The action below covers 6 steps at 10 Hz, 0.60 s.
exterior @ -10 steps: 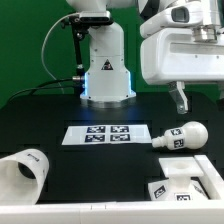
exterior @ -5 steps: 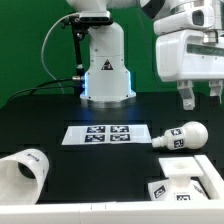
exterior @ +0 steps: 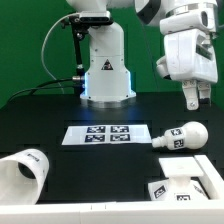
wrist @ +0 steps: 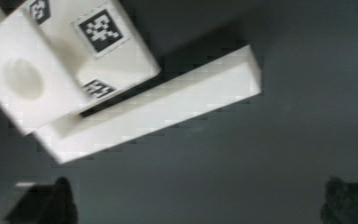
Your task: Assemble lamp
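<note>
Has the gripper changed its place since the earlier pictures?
Yes. The gripper has shifted toward the exterior view's left, slightly closer to the fixed marker board.

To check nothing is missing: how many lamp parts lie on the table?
3: shade at the exterior view's lower left, bulb at its right, base in front of the bulb, partly cut off.

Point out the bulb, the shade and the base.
Bulb [exterior: 182, 136], exterior view, on its tagged middle.
Shade [exterior: 22, 172], exterior view, inside its open mouth.
Base [exterior: 186, 178], exterior view, on its top face.
</note>
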{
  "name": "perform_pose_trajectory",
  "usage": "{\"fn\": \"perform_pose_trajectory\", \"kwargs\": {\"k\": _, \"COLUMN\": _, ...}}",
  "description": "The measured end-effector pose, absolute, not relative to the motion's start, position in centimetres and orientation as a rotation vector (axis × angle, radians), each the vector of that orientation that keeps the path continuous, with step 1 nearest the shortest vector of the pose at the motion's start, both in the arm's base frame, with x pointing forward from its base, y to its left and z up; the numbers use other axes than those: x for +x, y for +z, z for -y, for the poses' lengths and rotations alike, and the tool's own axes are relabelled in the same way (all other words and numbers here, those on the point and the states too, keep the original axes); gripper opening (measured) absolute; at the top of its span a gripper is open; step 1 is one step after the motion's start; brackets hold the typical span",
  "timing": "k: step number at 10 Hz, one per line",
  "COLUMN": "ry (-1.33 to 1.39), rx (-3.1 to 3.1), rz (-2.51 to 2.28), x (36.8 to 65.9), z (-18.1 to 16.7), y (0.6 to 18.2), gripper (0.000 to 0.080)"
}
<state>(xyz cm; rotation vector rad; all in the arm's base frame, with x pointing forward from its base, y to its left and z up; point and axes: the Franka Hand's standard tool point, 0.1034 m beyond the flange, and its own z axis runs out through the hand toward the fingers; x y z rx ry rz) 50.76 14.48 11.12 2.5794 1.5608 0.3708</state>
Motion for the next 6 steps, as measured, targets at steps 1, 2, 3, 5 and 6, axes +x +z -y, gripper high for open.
{"fn": "perform_pose_trajectory", "kwargs": {"k": 1, "ry": 0.221, "rx": 2.55, "rz": -1.641, "x": 49.3, "z": -14.9, "y": 10.8, "gripper": 0.0699}}
{"fn": "perform_pose_trajectory", "kwargs": {"k": 2, "ry": 0.063, "rx": 2.522, "rz": -1.696, "x": 48.3, "z": -15.2, "y": 10.7, "gripper": 0.0699}}
{"fn": "perform_pose_trajectory", "kwargs": {"k": 3, "ry": -0.024, "rx": 2.508, "rz": -1.72, "x": 47.9, "z": -15.4, "y": 10.7, "gripper": 0.0699}}
{"fn": "perform_pose_trajectory", "kwargs": {"k": 5, "ry": -0.029, "rx": 2.441, "rz": -1.808, "x": 48.0, "z": -15.4, "y": 10.7, "gripper": 0.0699}}
{"fn": "perform_pose_trajectory", "kwargs": {"k": 6, "ry": -0.029, "rx": 2.443, "rz": -1.806, "x": 48.0, "z": -15.4, "y": 10.7, "gripper": 0.0699}}
